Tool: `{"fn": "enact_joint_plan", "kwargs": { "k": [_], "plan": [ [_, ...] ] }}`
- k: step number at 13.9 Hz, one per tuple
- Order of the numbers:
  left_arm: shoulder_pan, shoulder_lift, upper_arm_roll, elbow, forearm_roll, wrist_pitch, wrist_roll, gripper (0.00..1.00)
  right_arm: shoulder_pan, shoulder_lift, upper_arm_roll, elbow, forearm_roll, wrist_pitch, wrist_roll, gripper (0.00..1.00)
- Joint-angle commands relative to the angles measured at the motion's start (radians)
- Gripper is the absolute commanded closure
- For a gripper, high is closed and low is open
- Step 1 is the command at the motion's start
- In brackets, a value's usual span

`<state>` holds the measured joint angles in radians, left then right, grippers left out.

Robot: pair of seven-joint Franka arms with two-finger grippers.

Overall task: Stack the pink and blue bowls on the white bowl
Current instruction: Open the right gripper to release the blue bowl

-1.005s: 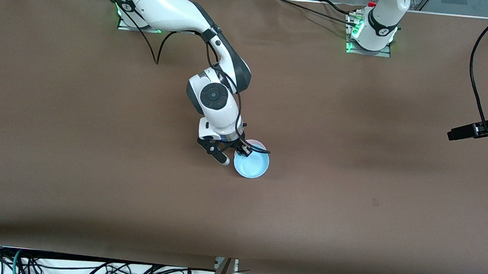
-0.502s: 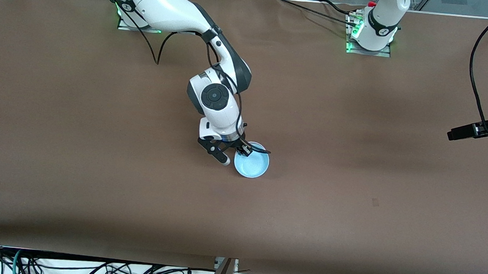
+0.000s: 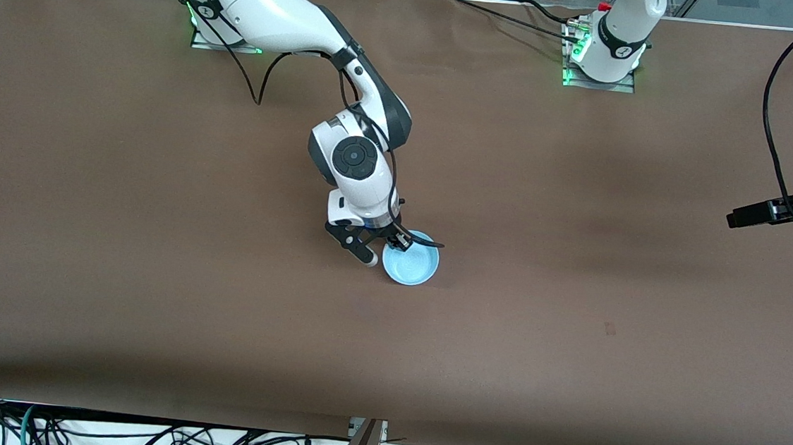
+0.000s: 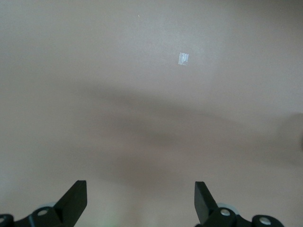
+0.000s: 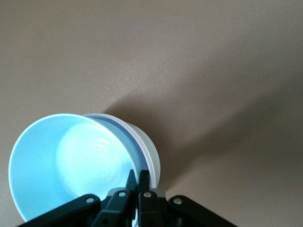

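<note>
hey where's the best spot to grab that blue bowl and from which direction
By its thin rim, from above. The blue bowl sits upright and open, nested in a whitish bowl, so its outer wall is mostly covered and only the lip stands free. One finger inside and one outside, pinching the wall, fits best. The right gripper is shut on the rim just this way; the left gripper waits open elsewhere.

The blue bowl (image 3: 410,264) sits nested in the white bowl (image 5: 147,150) near the middle of the table (image 3: 152,267). The right gripper (image 3: 395,245) is at its rim. The left gripper (image 4: 140,201) hangs over the left arm's end.
</note>
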<state>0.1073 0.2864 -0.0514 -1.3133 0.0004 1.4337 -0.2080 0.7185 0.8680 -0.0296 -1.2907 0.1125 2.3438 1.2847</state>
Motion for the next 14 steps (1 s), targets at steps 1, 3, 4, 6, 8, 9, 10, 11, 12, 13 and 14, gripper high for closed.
{"fn": "enact_joint_plan", "kwargs": {
  "k": [1,3,4,6,8,9,10,11,12,13,14],
  "plan": [
    [0.002,0.007,-0.001,0.02,-0.002,-0.01,0.024,0.0,0.004,0.005,-0.003,0.027,-0.005,-0.04,0.013,0.98],
    [0.002,0.01,0.001,0.02,-0.002,-0.01,0.025,0.0,0.004,0.005,-0.004,0.027,-0.004,-0.04,0.013,0.78],
    [0.002,0.007,-0.001,0.02,-0.002,-0.01,0.024,0.0,0.002,0.005,-0.004,0.027,-0.004,-0.04,0.011,0.72],
    [0.005,0.007,0.001,0.02,-0.002,-0.01,0.025,0.0,0.001,0.005,-0.004,0.027,-0.002,-0.04,0.011,0.58],
    [0.003,0.01,0.001,0.02,-0.002,-0.01,0.025,0.0,-0.007,-0.007,-0.004,0.031,-0.001,-0.043,0.01,0.47],
    [0.003,0.01,0.001,0.02,-0.002,-0.01,0.025,0.0,-0.008,-0.007,-0.004,0.034,-0.001,-0.055,0.008,0.47],
    [0.003,0.01,0.001,0.02,-0.002,-0.01,0.025,0.0,-0.011,-0.009,-0.004,0.047,-0.001,-0.069,0.008,0.47],
    [0.003,0.01,0.001,0.02,-0.002,-0.01,0.025,0.0,-0.019,-0.011,-0.006,0.074,0.001,-0.11,0.007,0.47],
    [0.0,0.011,-0.001,0.02,-0.002,-0.01,0.025,0.0,-0.039,-0.011,-0.004,0.123,0.001,-0.171,0.005,0.47],
    [-0.001,0.014,-0.002,0.022,-0.002,-0.01,0.025,0.0,-0.062,-0.011,-0.004,0.181,0.004,-0.249,0.001,0.47],
    [-0.001,0.013,-0.002,0.022,-0.002,-0.01,0.025,0.0,-0.086,-0.012,-0.004,0.236,0.018,-0.321,-0.005,0.47]
  ]
}}
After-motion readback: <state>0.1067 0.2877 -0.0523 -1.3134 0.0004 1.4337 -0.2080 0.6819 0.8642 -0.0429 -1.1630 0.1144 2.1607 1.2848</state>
